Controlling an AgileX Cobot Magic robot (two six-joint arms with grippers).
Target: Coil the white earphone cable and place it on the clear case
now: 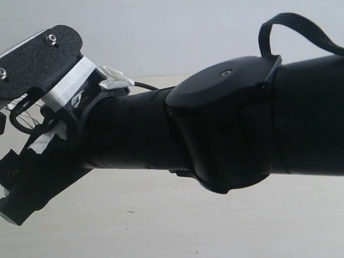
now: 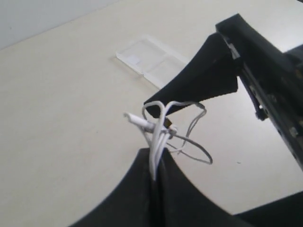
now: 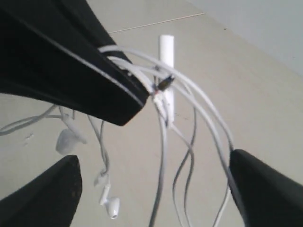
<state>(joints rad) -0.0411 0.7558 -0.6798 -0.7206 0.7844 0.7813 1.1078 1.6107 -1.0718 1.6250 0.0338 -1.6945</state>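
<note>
White earphone cable (image 2: 163, 118) hangs in the air as a loose bundle, pinched at its top between the closed jaws of the left gripper (image 2: 152, 158), with several loops drooping free below. The clear case (image 2: 151, 61) lies flat on the table (image 2: 57, 118), its two panels side by side and a small white sticker on one of them; the cable is well apart from it and none of it touches the case.

The right gripper (image 3: 152, 156) faces the left one at close range, its jaws spread wide. Strands of the cable pass through the gap, and one drapes against a finger (image 3: 265, 189), but nothing is clamped.

Only the left wrist view shows the case. Only the right wrist view shows the dangling earbuds (image 3: 112, 206). The exterior view is almost filled by a black arm segment (image 1: 226, 123) close to the lens, reaching in from the right, which hides the cable and case.
</note>
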